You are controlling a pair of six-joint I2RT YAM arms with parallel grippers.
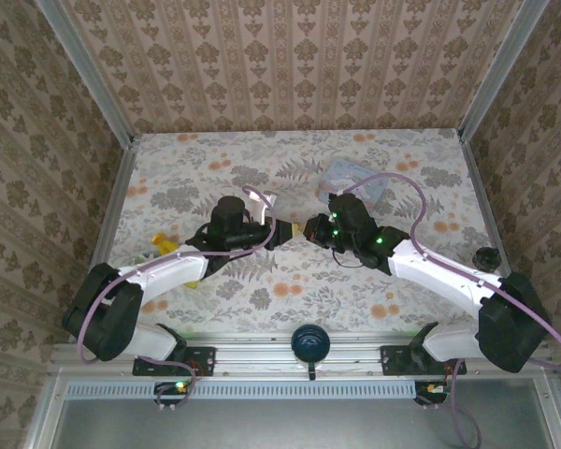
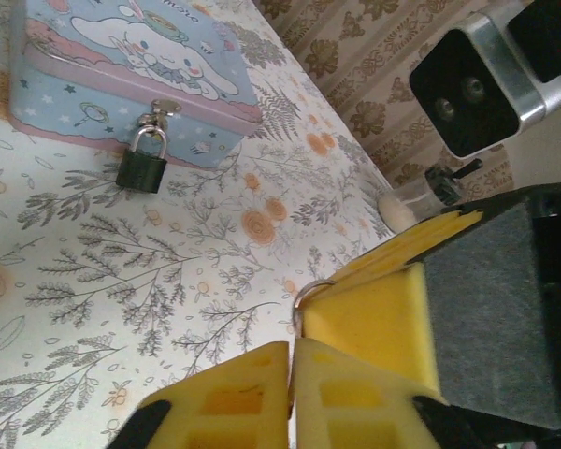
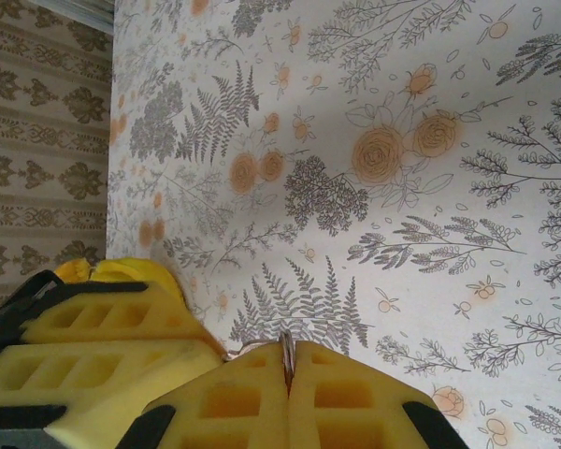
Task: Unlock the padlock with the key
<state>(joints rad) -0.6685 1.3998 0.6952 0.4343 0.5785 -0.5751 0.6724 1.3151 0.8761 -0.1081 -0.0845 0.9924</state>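
Both mid-table: right pincer grips key, left pincer closed; padlock at tin edge, well apart.

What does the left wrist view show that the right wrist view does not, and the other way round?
Left wrist view: the pale blue tin with the padlock hooked on its clasp, shackle closed, and the camera block on the right arm. Right wrist view: the pinch itself, a thin metal ring in the seam of the right gripper, fingers shut. Both: the flowered table, the patterned wall, that ring, and the yellow fingers of the two arms meeting tip to tip; the left gripper is shut too.
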